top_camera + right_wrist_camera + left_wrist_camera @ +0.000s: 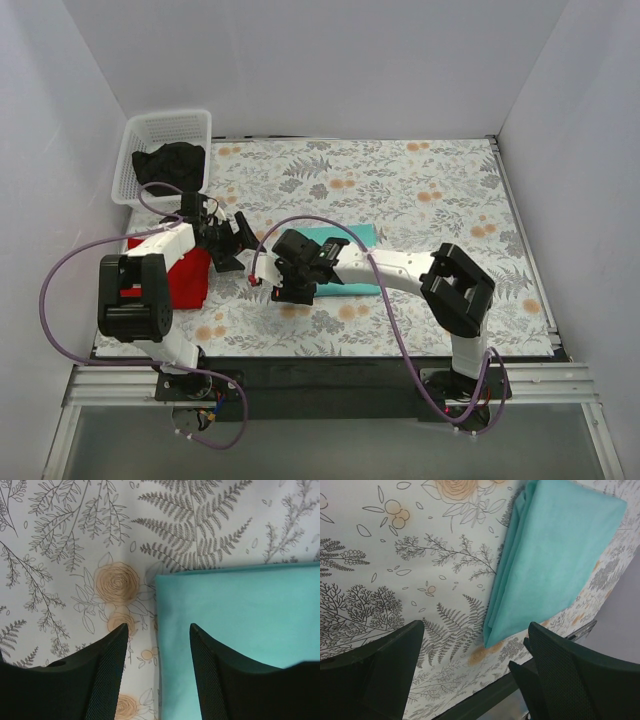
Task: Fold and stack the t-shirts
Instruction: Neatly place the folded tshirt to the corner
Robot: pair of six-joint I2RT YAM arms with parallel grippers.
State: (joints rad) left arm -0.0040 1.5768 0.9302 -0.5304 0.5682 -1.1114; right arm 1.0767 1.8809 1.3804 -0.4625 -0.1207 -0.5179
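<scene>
**Teal tee folded, R gripper straddling its edge**

The teal t-shirt (358, 238) lies as a flat folded rectangle near the middle of the floral tablecloth (420, 190), partly under the right arm. The red t-shirt (188, 280) sits well apart to the left, near the table's left edge and half hidden by the left arm. It looks like a folded block too, though its shape can't be read fully.

The right gripper (158, 626) is over the teal tee's side edge w/ jaws part-way apart. One finger is over bare tablecloth and the other over teal cloth. The fabric shows no bunching or lift, so it looks not yet gripped. The left gripper (475, 627) hangs nearby w/ jaws wide and nothing between them, and the teal tee lies ahead of it.

Handling, as a judgement: the tee is light, soft, limp cotton-type cloth. It's not fragile, but the fold will sag and splay if only the top layer gets pinched. Best to take hold at the edge through all layers, ideally w/ two corners shared between both grippers, so the stack move keeps its shape.

A white mesh basket (168, 116) at the back left holds a dark bundle (172, 160).
</scene>
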